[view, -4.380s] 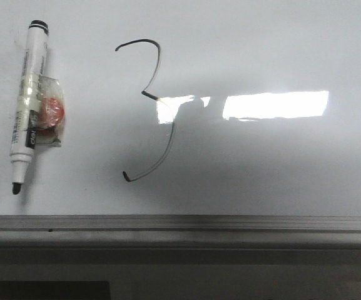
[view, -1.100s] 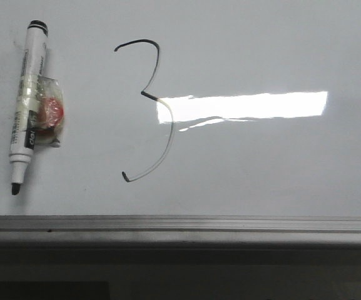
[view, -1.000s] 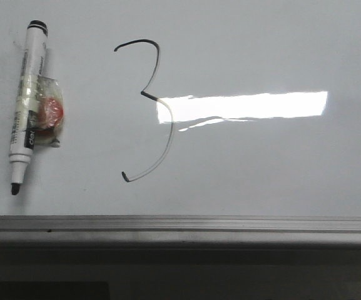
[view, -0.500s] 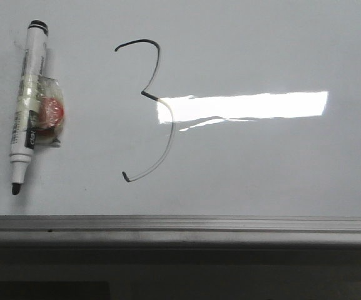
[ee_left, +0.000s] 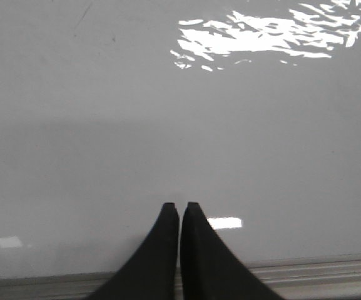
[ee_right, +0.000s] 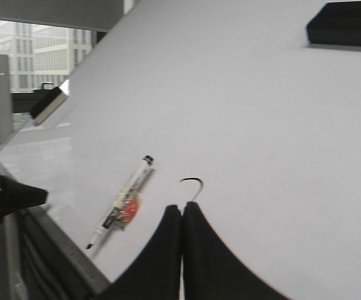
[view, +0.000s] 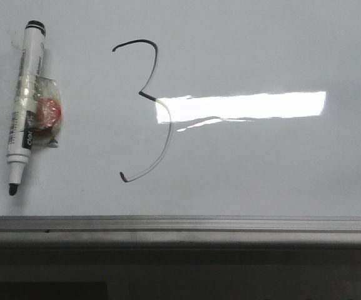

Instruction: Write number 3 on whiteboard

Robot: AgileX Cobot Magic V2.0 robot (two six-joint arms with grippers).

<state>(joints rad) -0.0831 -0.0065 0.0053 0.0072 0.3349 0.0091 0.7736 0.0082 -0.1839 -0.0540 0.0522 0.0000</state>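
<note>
A thin black hand-drawn number 3 [view: 149, 112] stands on the glossy whiteboard [view: 261, 162], left of the bright light reflection. A white marker [view: 24, 103] with a black tip and a red taped lump lies on the board left of the 3, uncapped, tip toward the frame. The right wrist view shows the marker [ee_right: 122, 203] and the top curve of the 3 [ee_right: 194, 184]. My right gripper [ee_right: 181, 208] is shut and empty, above the board. My left gripper [ee_left: 180, 206] is shut and empty over bare board near the frame edge. Neither gripper shows in the front view.
The board's grey metal frame [view: 180, 226] runs along the near edge. A black eraser block [ee_right: 345, 25] sits on the board's far part, and another eraser [ee_right: 47, 103] at its far side edge. A window lies beyond.
The shadow that broke the light reflection 4.4 s ago is gone. The view has shifted slightly, so marker and 3 sit a few pixels further left.
</note>
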